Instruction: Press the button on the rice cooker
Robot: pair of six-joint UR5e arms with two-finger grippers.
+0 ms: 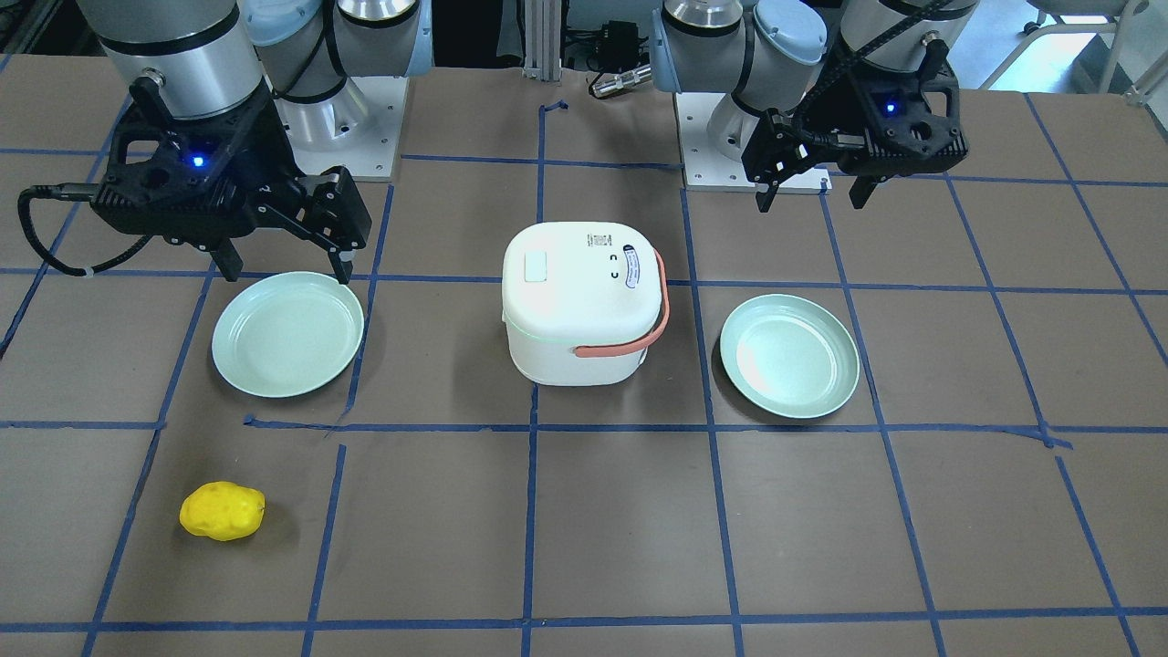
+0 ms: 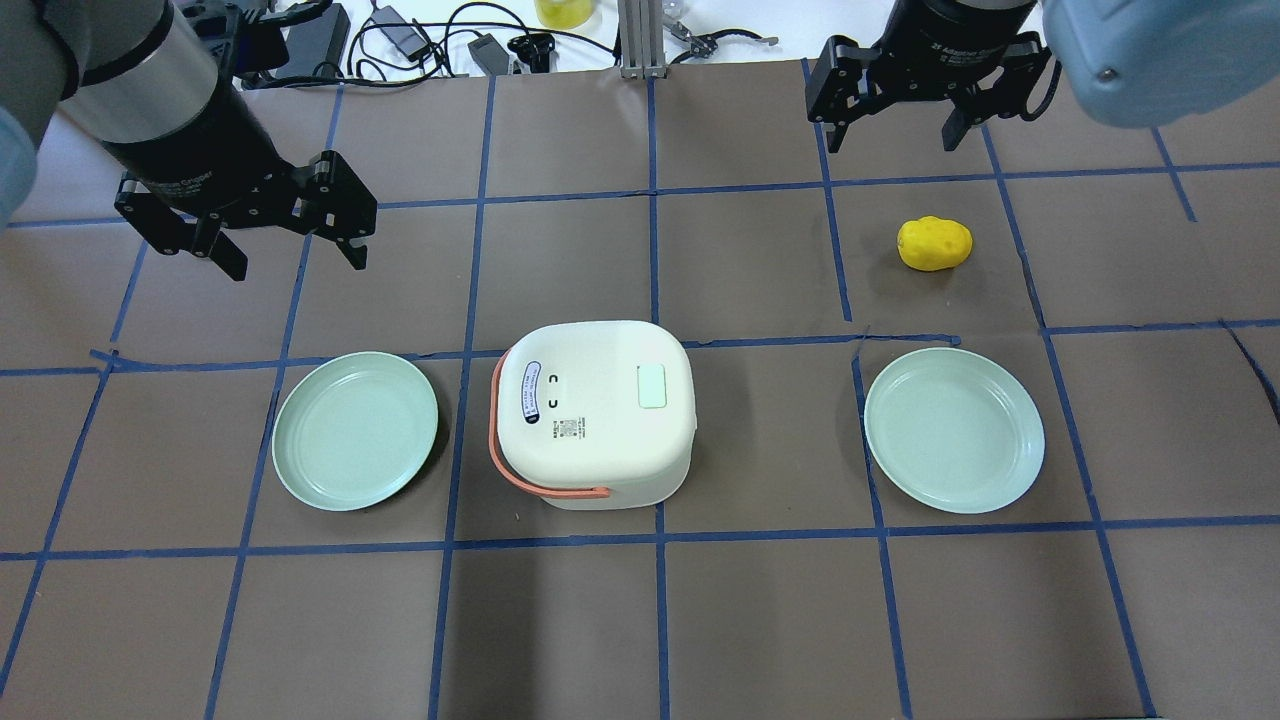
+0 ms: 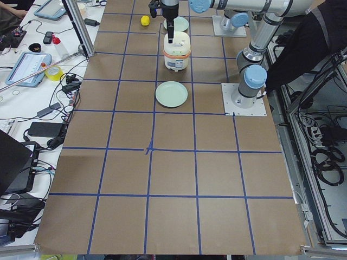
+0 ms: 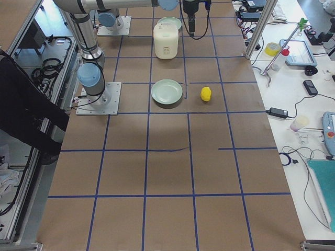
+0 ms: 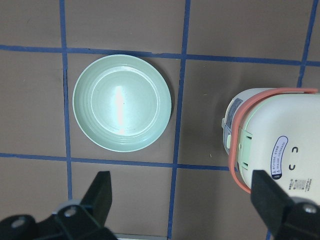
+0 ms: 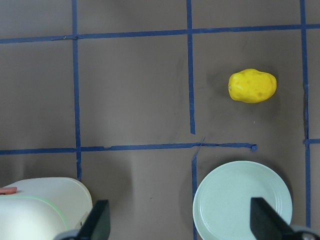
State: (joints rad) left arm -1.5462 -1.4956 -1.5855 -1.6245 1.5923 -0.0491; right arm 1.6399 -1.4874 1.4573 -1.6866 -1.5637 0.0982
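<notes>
The main risk is a miss. The left gripper and the right gripper both hang empty with jaws spread wide, so a descent centred on the button would likely straddle it. An off-centre fingertip could instead shove the probably light rice cooker toward a pale green plate.

In the overhead view the cooker stands at table centre, white and rounded, with its lid closed. Its salmon handle is folded down at 9 o'clock, and the small pale green button sits on the lid at 3 o'clock. A yellow potato lies at the cooker's 2 o'clock.
</notes>
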